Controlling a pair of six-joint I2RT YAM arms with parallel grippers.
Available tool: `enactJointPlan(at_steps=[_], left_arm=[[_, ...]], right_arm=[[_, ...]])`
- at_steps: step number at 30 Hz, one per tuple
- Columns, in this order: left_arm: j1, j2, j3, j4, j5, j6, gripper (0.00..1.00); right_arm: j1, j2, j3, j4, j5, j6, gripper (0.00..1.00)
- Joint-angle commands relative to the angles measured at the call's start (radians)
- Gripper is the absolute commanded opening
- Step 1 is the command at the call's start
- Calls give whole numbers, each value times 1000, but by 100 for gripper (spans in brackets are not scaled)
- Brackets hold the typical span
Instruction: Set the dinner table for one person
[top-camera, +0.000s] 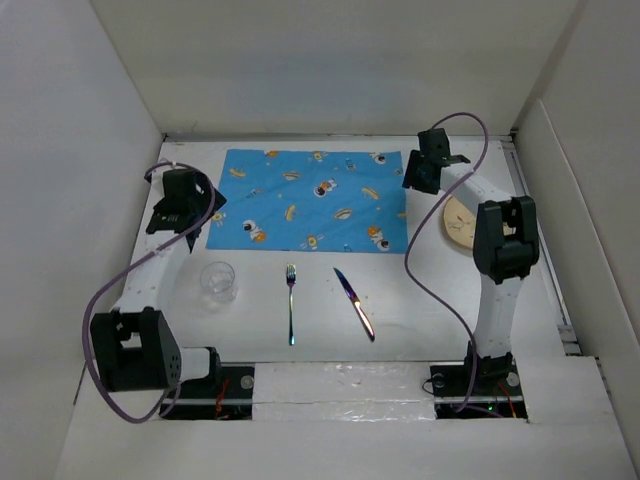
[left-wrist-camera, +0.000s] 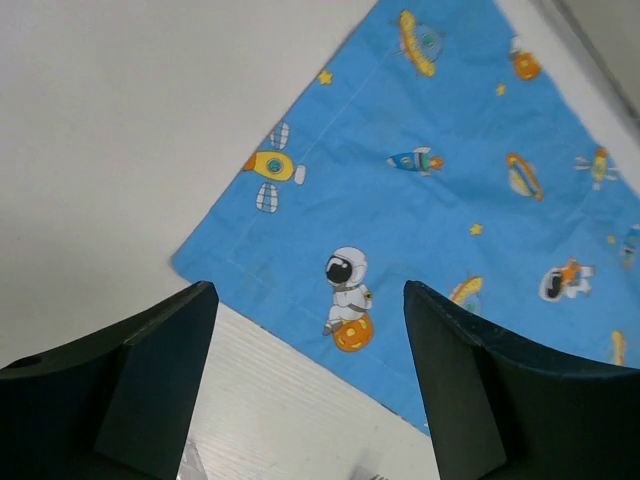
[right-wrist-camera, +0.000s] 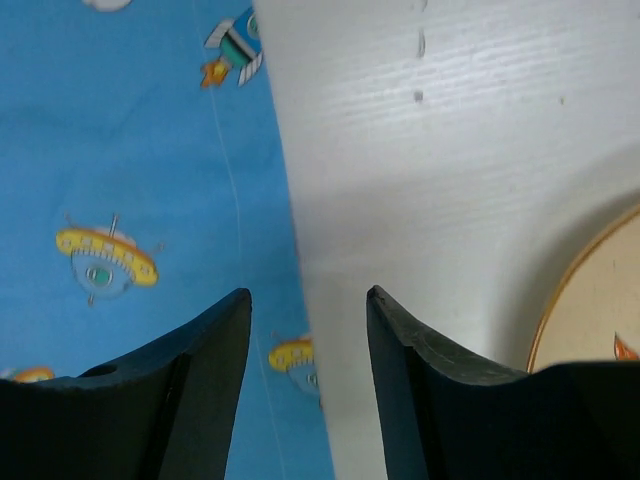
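Black fingers (left-wrist-camera: 150, 370) of the left gripper (left-wrist-camera: 308, 295) stand wide apart, and nothing is between them. Seen from its wrist camera, this gripper hangs over the near left corner of the blue placemat (left-wrist-camera: 430, 200), a cloth printed with astronauts and rockets. Around the corner the white dinner table (left-wrist-camera: 120, 120) is visible. From the top camera, the left arm (top-camera: 150, 275) rises from its base at the near left edge and bends forward, so the left gripper (top-camera: 185, 205) is just beside the left side of the placemat (top-camera: 315, 200).

The right gripper (right-wrist-camera: 308, 295) is also open, with a narrower gap, and holds nothing. It hangs over the right edge of the placemat (right-wrist-camera: 130, 180): its left finger is over the cloth and the other is over the bare table (right-wrist-camera: 420, 150). The rim of a cream plate (right-wrist-camera: 600, 320) shows at the lower right. From above, the right arm (top-camera: 500, 270) stands upright from its base to the elbow. Then the forearm reaches far and to the left, and the right gripper (top-camera: 425, 165) is near the far right corner of the cloth.

The dinner table (top-camera: 250, 330) fills the whole floor of the scene, and the placemat lies flat in its far middle part. The plate (top-camera: 458, 225) lies to the right of the cloth, partly hidden by the arm. Nearer the bases a clear glass (top-camera: 218, 282), a fork (top-camera: 291, 305) and a knife (top-camera: 354, 303) are in a row, apart from each other.
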Motion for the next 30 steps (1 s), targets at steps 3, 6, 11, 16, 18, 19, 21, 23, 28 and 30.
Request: enactJointPlan(at_steps=[3,6,11,16,18,19,21,23,28,30], left_arm=[[13,-208,-39,83,37,-2,73],[2,-265,-42,103,107,20,73],[2,-385,-103,152,316,23,69],[2,-540,-146,186,388,23,68],[2,-577,-152,178,397,41,68],[2,-612,-154,175,404,47,68],[2,-644,-171,184,413,52,68],[2,-658,-178,186,442,52,68],[-7,-627,-181,187,520,55,67],[-7,-624,-183,187,522,53,67]], right_arm=[[-20,165,226,-92,-118,-35,56],[-20,236,287,-115,-145,-32,54],[-11,233,277,-115,-145,-12,45],[-11,248,312,-164,-155,-19,38],[-11,268,333,-228,-153,-25,37],[0,268,342,-250,-146,-26,37],[0,253,318,-229,-133,-22,17],[0,250,307,-209,-136,1,0],[-21,276,356,-173,-115,15,0],[-35,296,379,-173,-115,15,0]])
